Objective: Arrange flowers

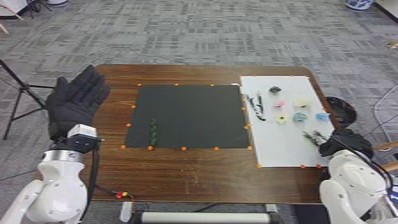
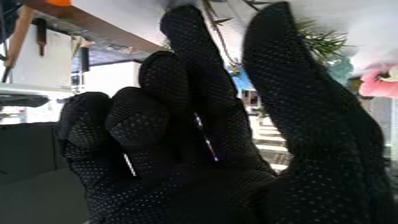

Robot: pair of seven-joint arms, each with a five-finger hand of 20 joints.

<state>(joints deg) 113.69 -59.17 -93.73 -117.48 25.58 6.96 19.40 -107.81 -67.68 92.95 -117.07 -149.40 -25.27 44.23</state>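
Note:
My left hand (image 1: 76, 102) is open at the table's left edge, fingers straight. My right hand (image 1: 345, 141) is at the white sheet's right edge, close beside green sprigs (image 1: 314, 136). On the white sheet (image 1: 280, 150) are a pink flower (image 1: 279, 104), a pale yellow one (image 1: 302, 102), a yellow one (image 1: 282, 119), a teal one (image 1: 299, 117), a blue one (image 1: 322, 116) and dark-and-white stems (image 1: 257, 106). A green stem (image 1: 153, 133) lies on the black mat (image 1: 191, 115). In the right wrist view, my right hand (image 2: 195, 185) is partly closed; behind it show green needles (image 2: 324, 42) and a pink flower (image 2: 380, 82).
A small dark object (image 1: 274, 89) lies near the white sheet's far end. Orange markers line the mat and sheet on the brown table (image 1: 191, 172). A dark round container (image 1: 341, 112) stands off the table's right edge. A tripod (image 1: 22, 87) stands at the left.

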